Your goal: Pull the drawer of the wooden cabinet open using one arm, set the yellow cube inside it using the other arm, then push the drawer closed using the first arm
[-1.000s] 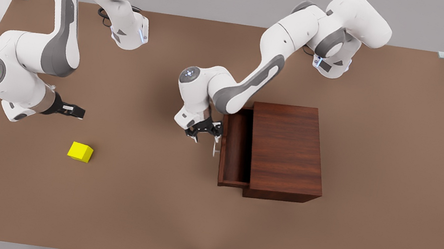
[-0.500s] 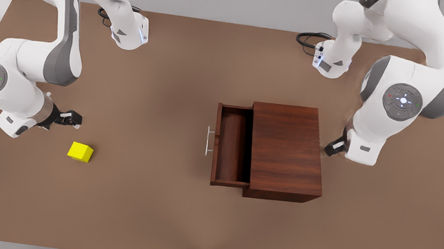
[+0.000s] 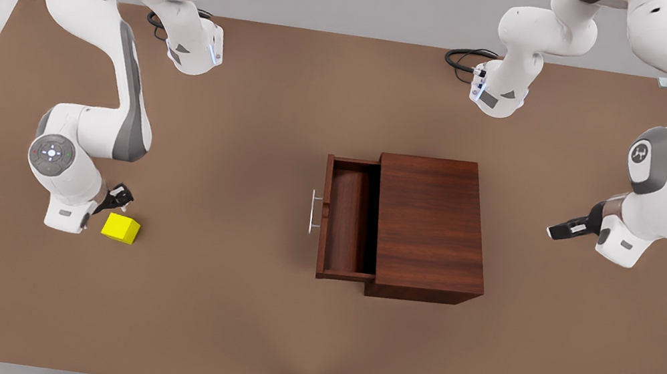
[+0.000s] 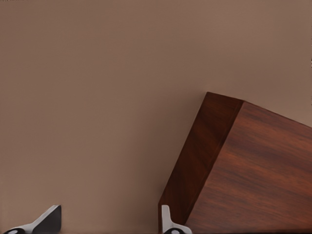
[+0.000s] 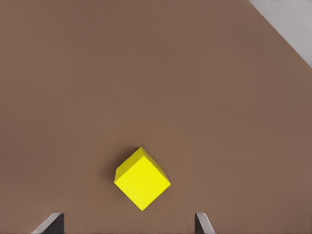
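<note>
- Presently, drawer (image 3: 347,220): pulled well out of the wooden cabinet (image 3: 431,229), tray bare inside, silver bar handle (image 3: 314,211) free of any grip. A second ago a gripper was on that handle; since then the drawer has slid a little farther out and stopped. Opening step judged complete.
- Left gripper (image 3: 560,230): withdrawn from the handle to the far side of the cabinet, at the front view's right, well apart from it. Fingers (image 4: 48,220) spread in the left wrist view, holding nothing. This arm waits.
- Right gripper (image 3: 119,197): lowered over the last second to just beside the yellow cube (image 3: 120,228), at the front view's left. Fingers (image 5: 51,223) wide apart, not yet around the cube.
- Yellow cube: on the table (image 3: 266,101), unmoved, well apart from the drawer. Pickup judged the step in hand; placing and shutting remain.
- View notes: the right wrist view shows the cube (image 5: 142,178) turned corner-on between and ahead of the fingertips, an angle hard to judge from the front. The left wrist view shows the cabinet's rear corner (image 4: 214,161); the open drawer and handle are seen from the front.
</note>
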You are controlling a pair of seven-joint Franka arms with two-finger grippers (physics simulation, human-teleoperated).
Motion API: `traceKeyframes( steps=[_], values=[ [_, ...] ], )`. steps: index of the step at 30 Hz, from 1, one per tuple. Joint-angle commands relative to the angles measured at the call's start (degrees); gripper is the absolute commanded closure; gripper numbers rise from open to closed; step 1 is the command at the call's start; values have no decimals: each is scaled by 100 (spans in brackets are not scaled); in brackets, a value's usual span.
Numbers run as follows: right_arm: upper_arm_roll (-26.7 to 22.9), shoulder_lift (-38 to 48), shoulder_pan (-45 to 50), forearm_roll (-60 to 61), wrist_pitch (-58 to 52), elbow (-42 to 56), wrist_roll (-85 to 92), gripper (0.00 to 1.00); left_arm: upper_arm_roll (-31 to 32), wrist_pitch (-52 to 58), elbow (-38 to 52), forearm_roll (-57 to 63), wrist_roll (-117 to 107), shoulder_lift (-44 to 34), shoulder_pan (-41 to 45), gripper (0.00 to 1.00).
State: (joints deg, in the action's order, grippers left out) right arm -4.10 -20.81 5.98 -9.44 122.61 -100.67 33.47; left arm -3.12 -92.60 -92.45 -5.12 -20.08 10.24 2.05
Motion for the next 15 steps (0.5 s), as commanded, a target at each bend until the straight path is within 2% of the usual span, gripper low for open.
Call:
traceKeyframes(
  steps=[1,5,6,8,15],
  values=[
    [-3,-134,-62,-32,589,3,2445,0,13,-65,25,-33,2034,-49,33,0],
    [14,-336,-115,-6,527,3,3060,0,5,31,157,-33,2104,-242,15,0],
    [14,-406,-193,-6,501,-5,3210,0,31,49,368,-50,2096,-181,41,0],
    [41,-459,-211,302,246,-5,3684,0,31,822,1317,-41,2350,312,41,0],
    [41,-670,-431,627,-35,3,4396,0,40,796,1194,-41,2289,329,77,0]
  ],
)
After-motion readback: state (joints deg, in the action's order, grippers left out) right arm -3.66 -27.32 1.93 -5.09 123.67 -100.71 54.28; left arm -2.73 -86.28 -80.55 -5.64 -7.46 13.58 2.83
